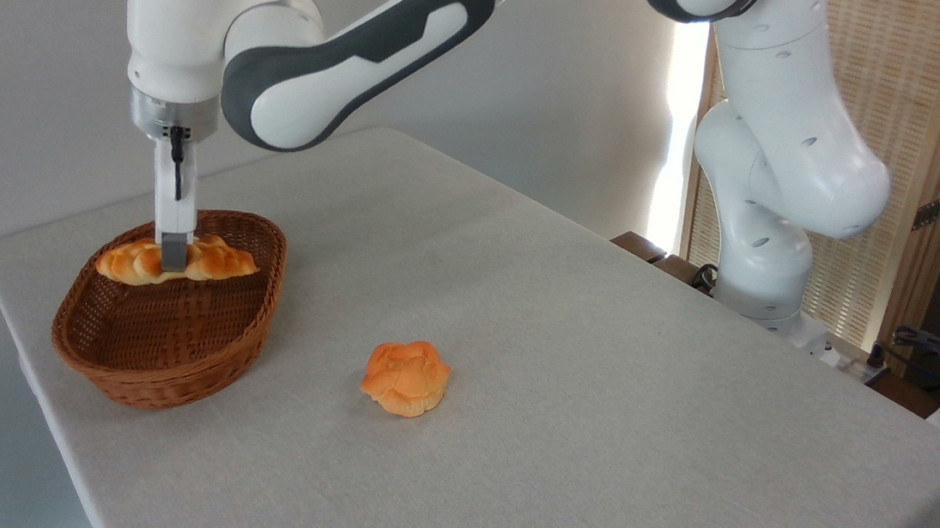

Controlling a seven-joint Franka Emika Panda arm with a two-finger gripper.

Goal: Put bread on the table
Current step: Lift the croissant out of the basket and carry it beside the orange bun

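Note:
The bread [216,259], a long braided golden-orange loaf, lies inside the brown wicker basket [168,356], spanning its back half. My gripper [174,257] comes down at a slant from above and is shut on the loaf's middle; one grey fingertip [174,253] shows in front of it. The table [597,380] is a large top covered in light grey-beige cloth, and the basket stands at its left end.
A small round knotted orange bun [405,378] lies on the cloth to the right of the basket. My arm's white base [767,267] stands past the table's far right edge, with cables and a wooden screen behind it.

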